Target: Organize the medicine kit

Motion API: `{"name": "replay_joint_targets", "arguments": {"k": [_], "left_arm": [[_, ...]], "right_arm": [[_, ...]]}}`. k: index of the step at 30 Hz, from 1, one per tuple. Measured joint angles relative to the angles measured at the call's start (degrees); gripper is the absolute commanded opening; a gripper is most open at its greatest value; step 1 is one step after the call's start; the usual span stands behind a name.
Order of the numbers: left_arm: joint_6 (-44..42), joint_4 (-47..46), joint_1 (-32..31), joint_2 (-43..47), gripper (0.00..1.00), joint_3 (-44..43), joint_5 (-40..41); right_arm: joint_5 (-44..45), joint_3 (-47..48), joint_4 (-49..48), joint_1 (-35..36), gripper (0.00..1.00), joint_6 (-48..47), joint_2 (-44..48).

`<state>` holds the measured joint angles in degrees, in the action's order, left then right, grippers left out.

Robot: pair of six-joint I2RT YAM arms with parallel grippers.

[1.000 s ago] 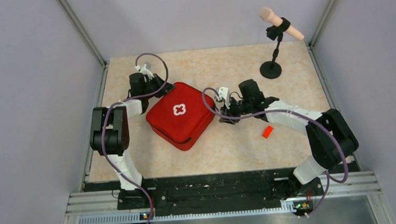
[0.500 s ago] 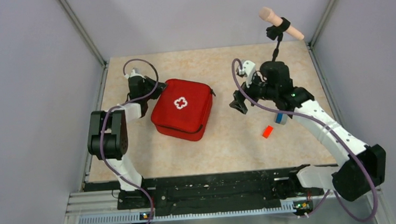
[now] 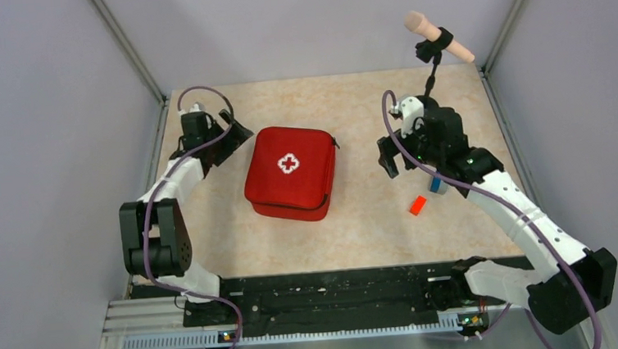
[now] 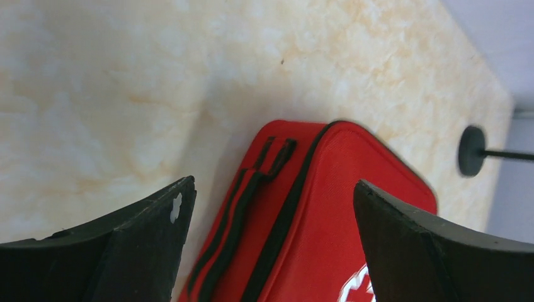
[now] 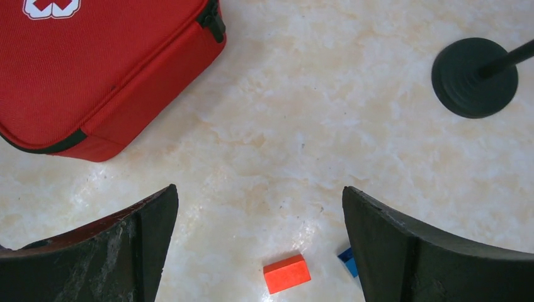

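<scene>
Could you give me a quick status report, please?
Left gripper, right gripper open, empty. Medicine kit closed, flat between them, neither touching it. Orange block, blue block loose by right arm; nothing blocking.

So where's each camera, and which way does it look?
Top external: high behind the arm bases, looking down on the table, medicine kit, left gripper, right gripper.
Left wrist: on the left arm, facing the kit's corner; both open fingers show.
Right wrist: on the right arm, facing down at the red block; open fingers show.
Shared: both wrist views show the kit and stand base.
</scene>
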<state>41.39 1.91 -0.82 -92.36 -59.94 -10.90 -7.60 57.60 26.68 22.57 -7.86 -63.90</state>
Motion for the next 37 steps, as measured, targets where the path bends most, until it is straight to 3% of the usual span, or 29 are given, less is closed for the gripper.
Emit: {"name": "replay_joint_targets", "arguments": {"k": [3,7,11,16,22,24,28,32,37], "left_arm": [[-6.27,5.31,1.79,3.58,0.93,0.94,-2.14],[-10.21,8.46,3.23,10.75,0.85,9.44,-7.13],[-11.45,8.48,2.03,11.04,0.84,13.49,-14.53],[-13.51,8.11,-3.28,9.53,0.84,11.85,-19.34],[-17.53,10.23,-6.27,9.07,0.94,8.92,-23.41],[-20.98,13.35,-6.14,9.46,0.99,6.43,-22.25],[-29.55,18.99,-5.79,14.14,0.99,1.49,-13.64],[-35.80,19.15,-5.18,23.28,0.99,-0.55,-5.14],[-40.72,19.58,-4.17,30.42,0.99,-4.42,-1.42]], "right_arm": [[1.55,-0.35,0.46,-0.44,0.99,0.59,2.14],[1.90,-0.96,0.44,-1.18,0.99,1.18,3.76],[1.99,-1.01,0.37,-1.73,0.99,2.05,3.80],[2.25,-1.01,0.17,-1.86,0.99,2.97,3.78],[3.17,-1.01,-0.09,-2.03,0.99,3.10,3.78],[3.85,-1.01,-0.07,-2.14,0.99,3.10,3.78],[5.44,-0.02,0.57,-2.14,0.99,3.17,3.67],[6.95,4.55,0.76,-2.16,0.99,3.63,2.71],[7.08,7.93,-1.20,-2.25,0.99,3.58,2.21]]}}
